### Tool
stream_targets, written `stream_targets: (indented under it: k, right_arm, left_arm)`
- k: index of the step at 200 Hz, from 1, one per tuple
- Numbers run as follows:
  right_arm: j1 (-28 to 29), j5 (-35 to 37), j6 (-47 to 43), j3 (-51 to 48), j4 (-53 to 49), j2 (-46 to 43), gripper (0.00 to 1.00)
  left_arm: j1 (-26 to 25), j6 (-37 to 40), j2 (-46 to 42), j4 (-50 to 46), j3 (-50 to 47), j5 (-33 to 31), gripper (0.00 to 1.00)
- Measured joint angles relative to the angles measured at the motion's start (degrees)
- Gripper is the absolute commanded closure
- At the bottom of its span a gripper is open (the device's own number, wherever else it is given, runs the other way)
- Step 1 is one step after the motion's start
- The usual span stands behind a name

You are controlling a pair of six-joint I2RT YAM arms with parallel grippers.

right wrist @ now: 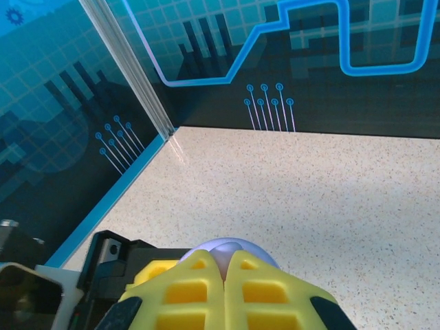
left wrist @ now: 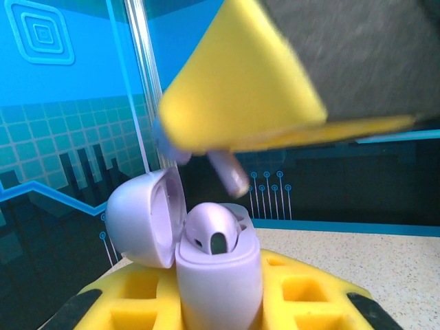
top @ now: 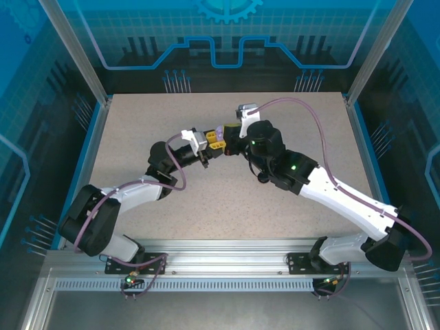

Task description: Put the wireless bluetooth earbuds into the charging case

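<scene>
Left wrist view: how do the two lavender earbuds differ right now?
The seated earbud sits in the open case, dome up; the held earbud hangs above it, outside the case. The seated earbud is free of fingers; the held earbud is pinched in the right gripper, stem slanting down. Both are lavender.

Upright lavender case [left wrist: 220,282] clamped between the yellow jaws of the left gripper [left wrist: 220,306]. Its lid [left wrist: 146,218] hangs open to the left. One lavender bud [left wrist: 214,230] sits in the case, dome up. Just above, the right gripper [left wrist: 227,103], jaws together, pinches a second bud [left wrist: 230,173], blurred, stem slanting down-right. Speckled worktop [left wrist: 385,268] behind, blue panel wall [left wrist: 69,103] beyond.
</scene>
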Motion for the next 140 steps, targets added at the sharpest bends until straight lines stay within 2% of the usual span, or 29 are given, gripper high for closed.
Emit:
stream_targets:
  k: [140]
  right_arm:
    - [-0.1, 0.5, 0.2, -2.9, 1.0, -0.4, 0.97]
  left_arm:
    - [0.1, 0.2, -0.3, -3.4, 0.0, -0.1, 1.00]
